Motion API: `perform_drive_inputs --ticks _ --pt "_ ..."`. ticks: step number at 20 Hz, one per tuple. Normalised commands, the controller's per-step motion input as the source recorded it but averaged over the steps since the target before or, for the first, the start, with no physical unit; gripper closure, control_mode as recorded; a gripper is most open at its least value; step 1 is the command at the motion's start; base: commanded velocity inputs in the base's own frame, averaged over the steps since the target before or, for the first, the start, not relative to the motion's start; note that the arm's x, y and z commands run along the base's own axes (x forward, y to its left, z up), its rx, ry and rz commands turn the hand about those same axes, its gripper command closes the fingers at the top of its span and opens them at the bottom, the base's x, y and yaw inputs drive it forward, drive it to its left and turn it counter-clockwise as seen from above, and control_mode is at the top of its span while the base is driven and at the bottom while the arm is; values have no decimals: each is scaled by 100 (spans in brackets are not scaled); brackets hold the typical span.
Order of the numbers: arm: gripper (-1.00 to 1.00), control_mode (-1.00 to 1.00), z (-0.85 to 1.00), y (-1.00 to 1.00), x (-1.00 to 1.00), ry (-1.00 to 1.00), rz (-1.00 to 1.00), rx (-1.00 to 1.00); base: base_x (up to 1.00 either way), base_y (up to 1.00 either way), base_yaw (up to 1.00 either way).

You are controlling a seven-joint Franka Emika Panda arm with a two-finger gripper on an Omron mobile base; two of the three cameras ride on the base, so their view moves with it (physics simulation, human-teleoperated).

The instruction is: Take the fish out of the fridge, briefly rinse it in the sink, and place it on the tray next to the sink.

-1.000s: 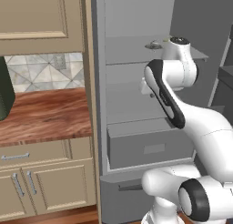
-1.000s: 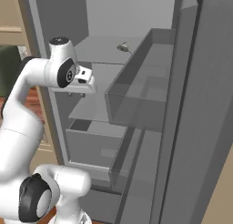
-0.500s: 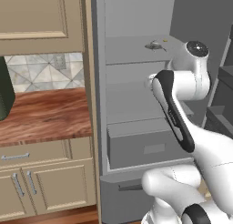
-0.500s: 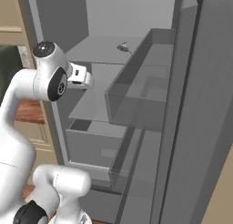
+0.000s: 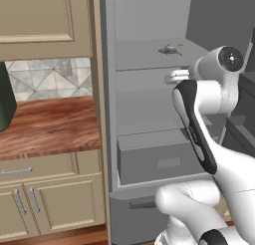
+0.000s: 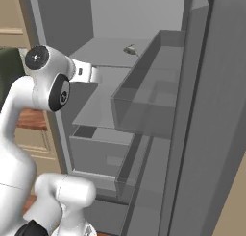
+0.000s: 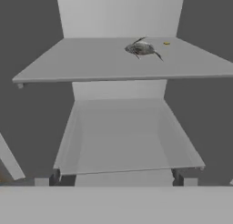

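Gripper (image 6: 97,76): raised in front of the open fridge (image 6: 192,134), level with the gap between the 2 upper shelves, pointing inward; fingertips (image 7: 54,176) seen low in the hand view, set wide apart with nothing between them; open and empty.

Fish (image 7: 140,48): lying on the top shelf (image 7: 91,63), above and well beyond the fingertips, slightly right of the hand's centre line in the hand view; not touched by the fingers. Seen also in the left base view (image 5: 169,50) above and just behind the white hand, and in the right base view (image 6: 130,50) up and to the right of the hand.

Small yellow speck (image 7: 166,43): on the same shelf, just right of the fish, farther from the hand; too small to identify.

Lower shelf (image 7: 123,136): directly ahead of and slightly below the fingertips, bare surface.

Fridge drawer (image 5: 154,157): below the hand, front face toward the base.

Door bin (image 6: 149,100): on the open door, right of the hand in the right base view.

Wooden counter (image 5: 50,124): well left of the hand, outside the fridge, with beige cabinets (image 5: 40,189) beneath it.

Dark green object (image 5: 5,104): at the far left edge of the counter, cut off by the frame.
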Motion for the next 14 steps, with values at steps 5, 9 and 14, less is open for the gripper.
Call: perform_drive_inputs --ticks 5,9,14 --pt "-100 -100 38 -47 15 -3 0 4 0 0 0" --pt "-100 -100 4 -27 37 6 0 1 0 0 0" --pt "-100 -100 7 -21 42 0 0 0 0 0 0"
